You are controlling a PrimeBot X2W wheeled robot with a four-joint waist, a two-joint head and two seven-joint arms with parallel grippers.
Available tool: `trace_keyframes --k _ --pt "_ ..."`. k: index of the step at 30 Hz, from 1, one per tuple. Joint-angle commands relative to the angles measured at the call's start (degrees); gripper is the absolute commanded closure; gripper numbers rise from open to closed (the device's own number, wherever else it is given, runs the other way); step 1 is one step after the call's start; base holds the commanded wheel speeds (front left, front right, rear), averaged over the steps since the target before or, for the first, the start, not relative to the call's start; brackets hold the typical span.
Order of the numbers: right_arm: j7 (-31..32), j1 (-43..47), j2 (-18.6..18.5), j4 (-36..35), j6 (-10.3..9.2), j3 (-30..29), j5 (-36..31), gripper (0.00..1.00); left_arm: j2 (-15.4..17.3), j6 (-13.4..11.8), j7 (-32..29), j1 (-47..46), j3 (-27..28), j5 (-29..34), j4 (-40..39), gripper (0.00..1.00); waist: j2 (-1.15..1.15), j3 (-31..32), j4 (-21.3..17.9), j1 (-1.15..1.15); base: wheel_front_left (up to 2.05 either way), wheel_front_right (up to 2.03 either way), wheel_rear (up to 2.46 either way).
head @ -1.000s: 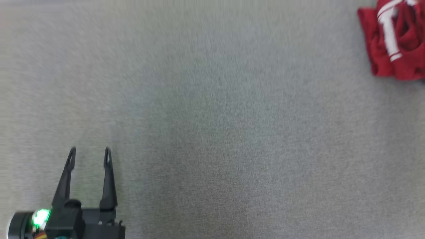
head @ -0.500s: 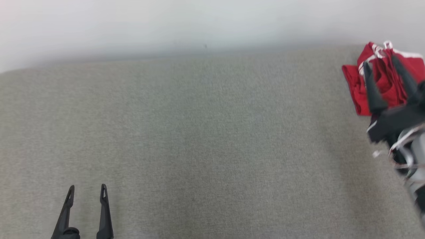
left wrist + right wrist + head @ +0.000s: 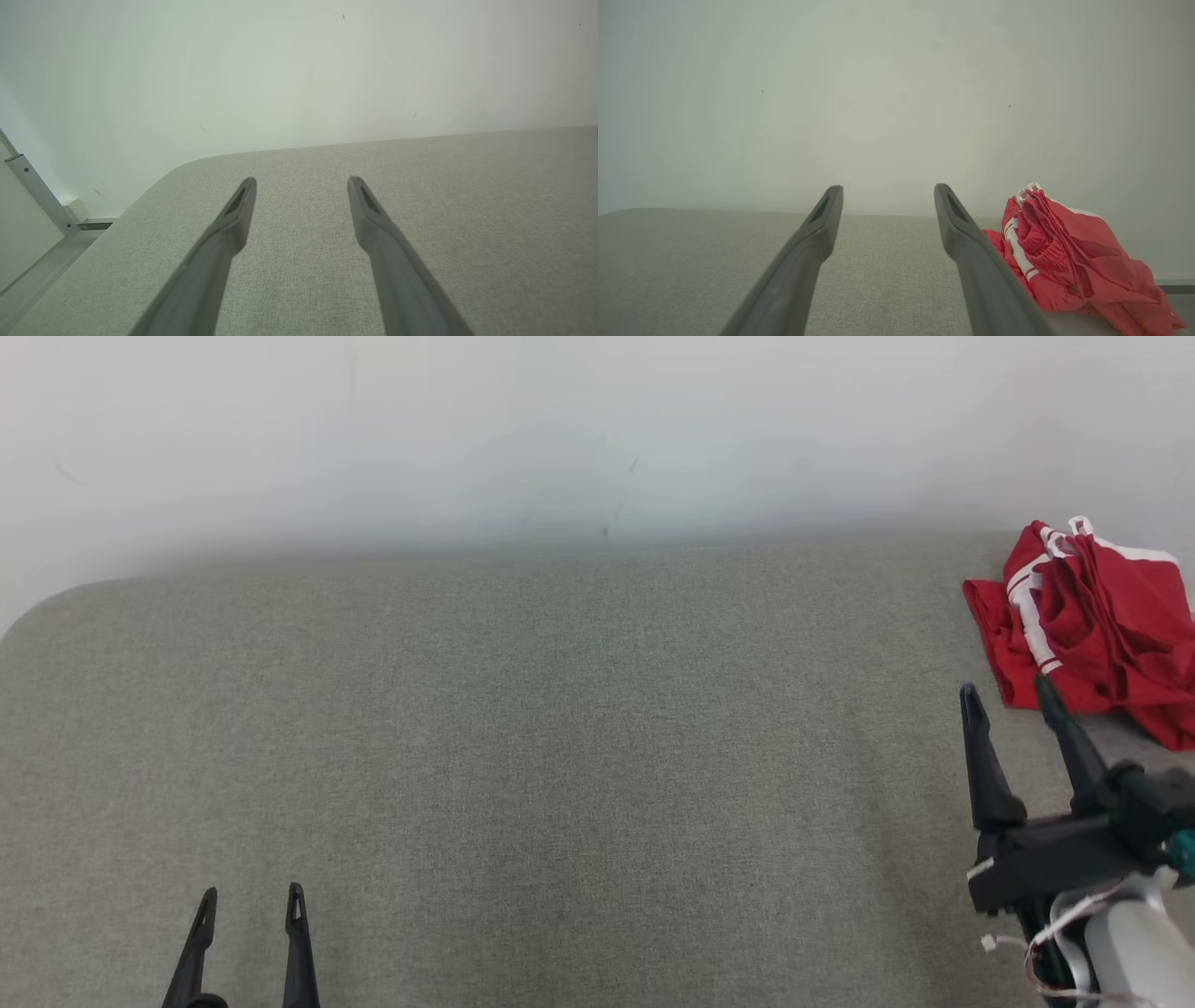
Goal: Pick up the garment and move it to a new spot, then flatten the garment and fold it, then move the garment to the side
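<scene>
Wide open and empty, the right gripper [image 3: 1005,686] is drawing back from the crumpled red garment [image 3: 1092,616] at the worktop's [image 3: 560,756] far right.

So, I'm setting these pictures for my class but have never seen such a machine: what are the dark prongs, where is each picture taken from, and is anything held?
It's a two-armed robot; the dark prongs are the fingers of its end effectors. The wide picture comes from a camera on its head, looking down at a grey fabric-covered surface before a pale wall: the left end effector shows at lower left, the right end effector at lower right. The other two come from cameras on each wrist, looking along that arm's fingers. A crumpled red garment with white stripes lies at the far right, close to the right end effector. Both end effectors are open and hold nothing.
</scene>
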State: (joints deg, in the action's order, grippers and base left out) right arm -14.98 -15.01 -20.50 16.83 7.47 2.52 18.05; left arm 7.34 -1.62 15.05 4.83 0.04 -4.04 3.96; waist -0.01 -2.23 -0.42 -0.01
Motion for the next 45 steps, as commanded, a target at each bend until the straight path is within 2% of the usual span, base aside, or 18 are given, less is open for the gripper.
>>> trace_keyframes --k 1,11,20,45 --pt "-0.22 3.08 2.01 -1.76 -0.01 -1.52 -1.39 0.00 -0.17 0.15 0.17 0.88 0.36 0.03 0.28 0.00 0.01 0.28 -0.17 0.01 0.00 0.00 0.00" --pt "-0.22 12.37 8.70 -6.33 -0.01 -6.13 -5.01 0.00 -0.51 0.74 0.17 -0.14 1.00 0.56 0.87 0.00 0.01 1.25 0.03 0.01 0.00 0.00 0.00" --pt "-0.24 18.15 13.57 -8.68 -0.01 -7.35 -7.02 0.00 -0.94 1.15 0.16 0.26 1.25 0.83 0.92 0.00 0.01 2.10 0.46 0.01 0.00 0.00 0.00" --pt "-0.26 18.66 15.00 -7.52 -0.01 -2.45 -7.66 0.00 -1.67 3.03 0.17 -0.08 1.00 1.18 2.80 0.00 0.01 3.43 2.32 0.01 0.00 0.00 0.00"
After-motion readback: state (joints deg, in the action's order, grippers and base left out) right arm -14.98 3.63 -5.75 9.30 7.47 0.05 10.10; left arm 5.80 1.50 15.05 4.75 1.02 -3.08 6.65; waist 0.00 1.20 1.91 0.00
